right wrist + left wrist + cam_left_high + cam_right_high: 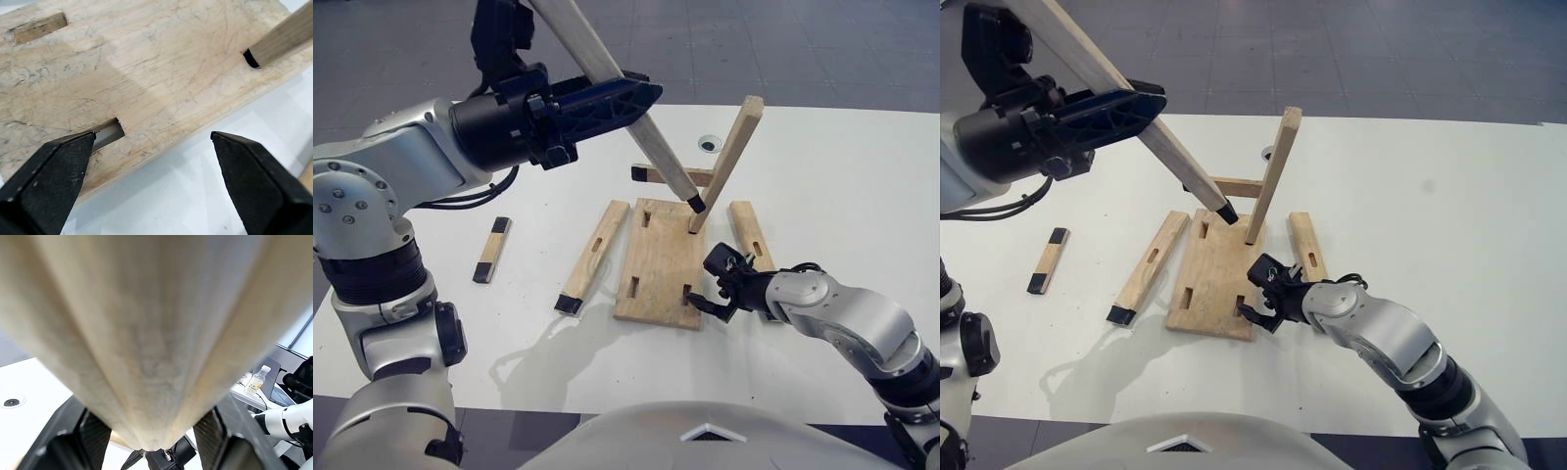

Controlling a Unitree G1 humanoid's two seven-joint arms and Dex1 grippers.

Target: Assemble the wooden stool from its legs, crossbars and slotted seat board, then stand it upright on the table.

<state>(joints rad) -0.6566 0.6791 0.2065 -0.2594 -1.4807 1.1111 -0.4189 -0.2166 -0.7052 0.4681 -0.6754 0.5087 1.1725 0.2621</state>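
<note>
The wooden stool (658,284) is in pieces on the white counter (862,196). Towards the counter's left edge a short crossbar (492,250) with black ends lies flat on its own. High above the counter, the left gripper (641,88) has its jaws pinching a long leg (656,152). This leg slants down so that its black-capped tip is at the far part of the seat board (651,245); I cannot tell whether it touches. Below the held piece, a slotted bar (595,255) with a black end lies just beside the board's left edge. The seat board itself lies flat near the middle of the counter, three open slots showing. Behind it, towards the counter's far edge, another bar (668,174) runs crosswise, fitted into the board's standing leg. A fitted leg (729,162) stands in the board's far right slot, leaning to the right. A second slotted bar (746,230) lies just beside the board's right edge. The right gripper (710,282) sits low at the board's near right corner with its jaws spread. One finger (58,176) is over the near right slot, the other (254,181) over bare counter. A round cable hole (708,144) sits near the counter's far edge.
</note>
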